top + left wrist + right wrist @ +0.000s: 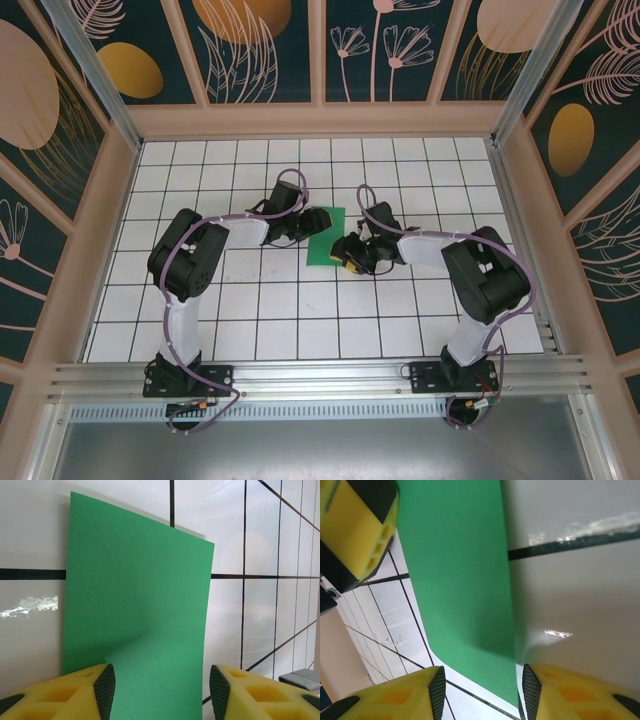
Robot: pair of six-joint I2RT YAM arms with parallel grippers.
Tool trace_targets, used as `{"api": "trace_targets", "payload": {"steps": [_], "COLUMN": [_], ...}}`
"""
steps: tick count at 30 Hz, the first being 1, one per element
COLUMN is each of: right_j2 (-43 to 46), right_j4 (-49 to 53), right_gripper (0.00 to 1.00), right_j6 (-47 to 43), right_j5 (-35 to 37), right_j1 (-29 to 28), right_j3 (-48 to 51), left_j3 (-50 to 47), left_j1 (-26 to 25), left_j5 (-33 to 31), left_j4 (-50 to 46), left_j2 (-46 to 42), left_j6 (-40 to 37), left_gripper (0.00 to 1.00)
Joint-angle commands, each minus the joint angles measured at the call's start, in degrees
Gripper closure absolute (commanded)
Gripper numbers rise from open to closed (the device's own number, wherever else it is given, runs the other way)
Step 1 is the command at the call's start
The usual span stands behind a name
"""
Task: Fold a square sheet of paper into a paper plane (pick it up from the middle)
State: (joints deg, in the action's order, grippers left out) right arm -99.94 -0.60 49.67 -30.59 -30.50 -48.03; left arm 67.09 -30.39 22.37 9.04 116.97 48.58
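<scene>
Overhead first: the square sheet of paper (325, 240), bright green, lies on the white gridded table (300, 320) a little toward 12 o'clock from its centre, its corners turned slightly off the grid lines. Left gripper (306, 226) sits at the sheet's 9 o'clock edge, touching or just over it; I cannot tell which. Right gripper (352, 252) is at the sheet's 4 o'clock corner, overlapping it. Both arms reach inward from the near edge. Left wrist view: the yellow fingers (75, 695) with black pads stand well apart, and the sheet runs up from the gap between them toward 12 o'clock. The pads are not pressed on the paper; nothing is gripped. The sheet's 12 o'clock edge looks raised a little off the tile, with a shadow beside it. Right wrist view: the fingers (395, 697) are likewise parted, moderately wide, with the sheet's near corner between them. The pad at 5 o'clock sits just beside the paper's edge; no clamp is visible. The sheet stretches away toward 11 o'clock, where a yellow finger (362, 527) of the left gripper rests at its far side.
</scene>
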Motion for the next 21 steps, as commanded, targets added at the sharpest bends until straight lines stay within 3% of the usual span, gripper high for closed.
{"api": "trace_targets", "payload": {"steps": [1,7,14,21], "right_j2": [1.2,2.8,4.8,3.8], "right_j4": [-4.5,-9.5,-7.4,-2.3], "right_gripper": [0.56,0.73,0.99,1.00], "right_j6": [2.9,6.7,6.1,2.0], "right_j5": [-1.7,-1.0,1.4,-2.2], "right_j1": [-0.4,-0.3,-0.2,0.0], "right_j3": [1.8,5.0,5.8,4.7], "left_j3": [-1.2,-1.7,-3.6,-4.4], "left_j1": [0.0,0.0,0.0,0.0], "left_j5": [-3.0,-3.3,-1.6,4.2], "left_j4": [-4.3,-4.2,-2.3,4.2], "left_j2": [1.8,1.1,-3.4,-6.8], "left_j6": [0.5,0.8,0.3,-0.5], "left_gripper": [0.44,0.44,0.44,0.42]}}
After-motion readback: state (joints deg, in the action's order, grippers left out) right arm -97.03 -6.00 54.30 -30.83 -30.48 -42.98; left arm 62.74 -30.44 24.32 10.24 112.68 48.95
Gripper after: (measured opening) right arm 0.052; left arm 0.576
